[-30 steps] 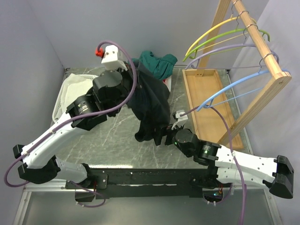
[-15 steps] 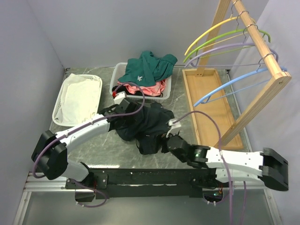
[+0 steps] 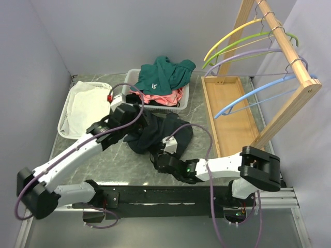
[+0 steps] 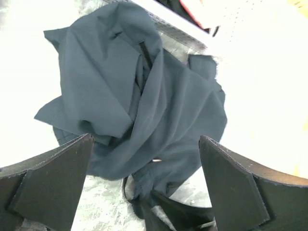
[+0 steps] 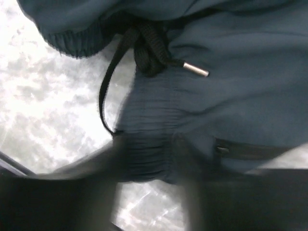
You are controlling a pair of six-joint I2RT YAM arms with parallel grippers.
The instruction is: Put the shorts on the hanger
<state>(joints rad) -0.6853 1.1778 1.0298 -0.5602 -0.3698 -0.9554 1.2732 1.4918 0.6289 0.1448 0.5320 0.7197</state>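
The baggy dark navy shorts (image 3: 152, 135) lie in a crumpled heap on the grey marbled counter (image 3: 129, 161), well apart from the thin light-blue hanger (image 3: 248, 95) on the wooden rack (image 3: 289, 103) at the right. The left claw (image 4: 144, 139) hangs over the heap with its fingers spread wide and nothing between them. The right claw (image 5: 151, 159) is pushed in low at the near edge, with the elastic waistband (image 5: 149, 120) lying between its fingers; I cannot tell whether it is gripping. My worry is that it catches only a thin fold, or the black drawstring (image 5: 144, 53) and its metal tip (image 5: 196, 70), and the fabric slides out when lifted. Bunched like this, the shorts would likely come up as a lump, not an open waistband, and be awkward to drape over so thin a hanger. The hanger only hooks over the rail, so a nudge could set it swinging, knock it off, or tangle it with the lavender hanger (image 3: 243, 54) close by. From above, the right claw is in plain view, with only its fingertips at the cloth's edge. Its own wrist view is smeared, so the fingertips are lost. I cannot make out the leg openings in the folds, and the left wrist view is washed out around the cloth.
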